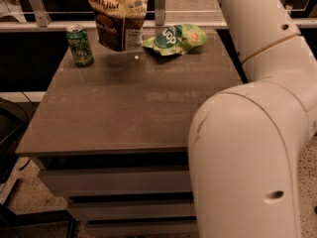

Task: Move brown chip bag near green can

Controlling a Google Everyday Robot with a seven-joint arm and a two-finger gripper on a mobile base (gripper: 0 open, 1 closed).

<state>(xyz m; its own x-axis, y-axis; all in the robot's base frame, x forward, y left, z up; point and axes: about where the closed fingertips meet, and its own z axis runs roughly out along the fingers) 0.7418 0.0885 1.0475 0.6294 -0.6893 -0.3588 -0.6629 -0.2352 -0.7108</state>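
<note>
Plainly, the brown chip bag [119, 20] hangs upright just to the right of the green can [79, 45], apart from it. It is a crinkled foil pouch with a dark brown middle, a pale yellow crumpled top and printed lettering. Its lower edge appears to sit clear of the table [129, 108], with a soft shadow under it. Its top runs out of the picture's upper edge.

The gripper is past that edge, above the bag and up-right of the can, and it is clamped on the bag, which hangs from it.

The can is a small smooth cylinder standing upright near the table's back left corner, green with pale graphics and a silver rim. Farther right of the can, beyond the brown bag, 1 smaller green chip bag [176, 38] lies flat and rumpled.

The table top is a flat, dull grey-brown slab with faint sheen, and drawer fronts [114, 182] show below its front edge.

The robot arm [257, 133], rounded and glossy cream, fills the space well right of the can.
</note>
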